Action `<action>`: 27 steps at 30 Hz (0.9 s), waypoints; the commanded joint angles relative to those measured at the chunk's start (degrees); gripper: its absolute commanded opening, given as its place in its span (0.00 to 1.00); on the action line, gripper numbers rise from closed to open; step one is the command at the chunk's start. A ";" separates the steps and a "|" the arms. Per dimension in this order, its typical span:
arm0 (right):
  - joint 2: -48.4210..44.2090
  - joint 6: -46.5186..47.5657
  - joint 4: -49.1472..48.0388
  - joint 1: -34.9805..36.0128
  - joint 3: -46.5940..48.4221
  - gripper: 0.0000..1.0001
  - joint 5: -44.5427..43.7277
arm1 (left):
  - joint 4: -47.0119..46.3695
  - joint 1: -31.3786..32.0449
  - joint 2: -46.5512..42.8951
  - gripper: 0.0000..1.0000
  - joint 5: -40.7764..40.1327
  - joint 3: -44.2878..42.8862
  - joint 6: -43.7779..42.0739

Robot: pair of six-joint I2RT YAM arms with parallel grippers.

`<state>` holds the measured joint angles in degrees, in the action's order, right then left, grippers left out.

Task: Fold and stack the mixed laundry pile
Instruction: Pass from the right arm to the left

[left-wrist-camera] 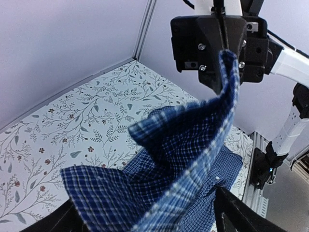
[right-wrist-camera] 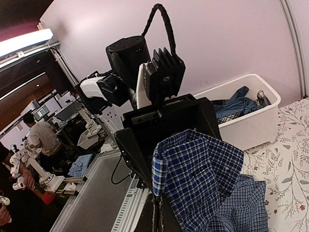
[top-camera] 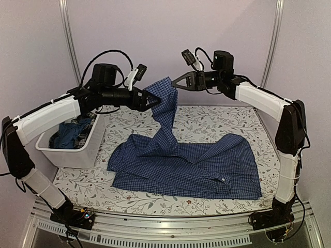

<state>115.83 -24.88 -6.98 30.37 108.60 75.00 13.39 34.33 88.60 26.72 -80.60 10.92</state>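
Container: white tub (top-camera: 77, 152), rectangular, smooth hard plastic with a rounded rim; it stands at the left of the table, beside the left arm.
Container contents: crumpled garments (top-camera: 70, 133), a loose heap of soft dark blue cloth with a black-and-white plaid piece showing among the folds. Most of the heap sits below the rim.
Item on table: checked shirt (top-camera: 196, 165), thin woven cloth in a small blue-and-white check, button-up, with a white button visible along the near hem.
Item position: the bulk lies spread and rumpled on the middle of the table, just right of the tub. One part is drawn up into a tall, narrow, twisted peak toward the far side.
Right gripper (top-camera: 176, 81): in the air above the far middle, its fingers pressed together and pinching the top edge of the raised peak.
Left gripper (top-camera: 154, 101): just left of the right one, tip to tip with it, fingers spread wide. The raised cloth hangs between them; whether it touches them cannot be told.
Surface: tablecloth (top-camera: 207, 121), white, flat, printed with grey-green leafy sprigs and small red flowers.
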 commanded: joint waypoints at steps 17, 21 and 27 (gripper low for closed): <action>2.66 12.01 25.39 1.26 10.13 0.56 -34.33 | 1.11 2.85 -5.05 0.00 -0.62 2.76 28.99; -4.71 14.11 23.39 0.58 -1.00 0.57 -40.79 | -2.66 3.05 -4.71 0.00 -10.55 3.48 41.24; -13.44 20.71 22.82 4.33 -12.06 0.58 -43.29 | 2.63 1.40 0.69 0.00 -16.92 -1.65 65.12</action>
<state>107.83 -10.83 14.46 31.03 98.21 37.32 17.47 36.51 87.26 14.35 -81.32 56.01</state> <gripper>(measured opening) 0.582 0.007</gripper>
